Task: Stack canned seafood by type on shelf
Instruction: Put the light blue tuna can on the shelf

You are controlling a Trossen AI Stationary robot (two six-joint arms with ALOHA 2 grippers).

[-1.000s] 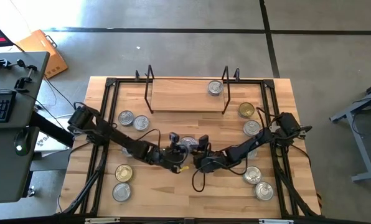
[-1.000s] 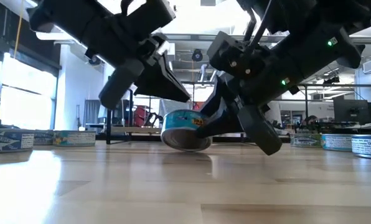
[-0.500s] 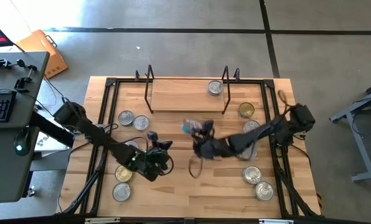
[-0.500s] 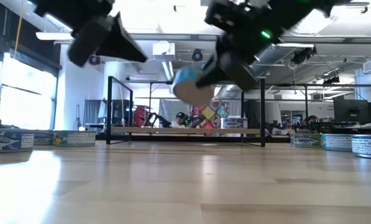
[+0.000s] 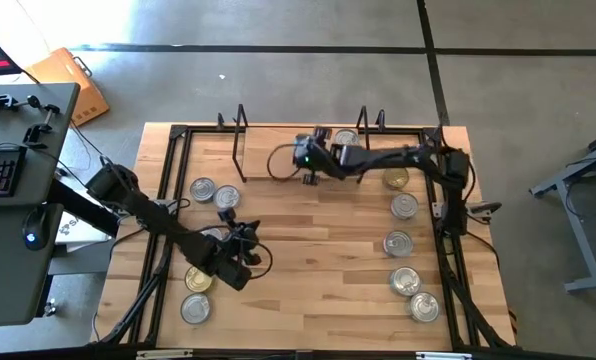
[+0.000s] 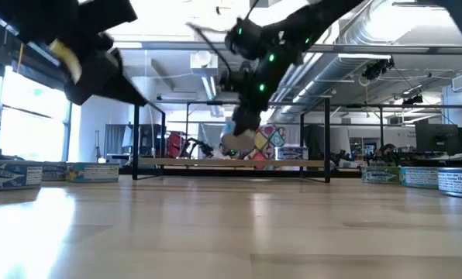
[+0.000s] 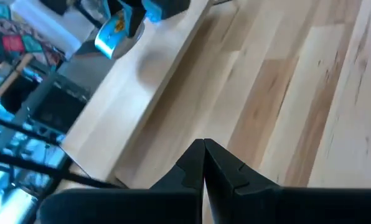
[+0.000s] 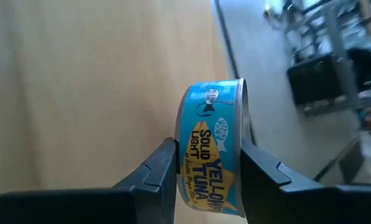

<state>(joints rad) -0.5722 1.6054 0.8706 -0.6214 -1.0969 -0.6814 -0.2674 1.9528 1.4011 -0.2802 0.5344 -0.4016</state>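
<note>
The right gripper [image 5: 303,157] clamps a blue tuna tin [image 8: 213,148] on edge, hovering over the shelf [image 5: 268,150] board, with a shelved tin [image 5: 345,141] toward 2 o'clock; the left gripper [image 5: 240,228], fingers clenched empty, is over the table's middle, left of centre

Grey concrete floor [image 5: 278,70], a dark desk [image 5: 18,200], perhaps bright windows [image 6: 22,108] behind.
</note>
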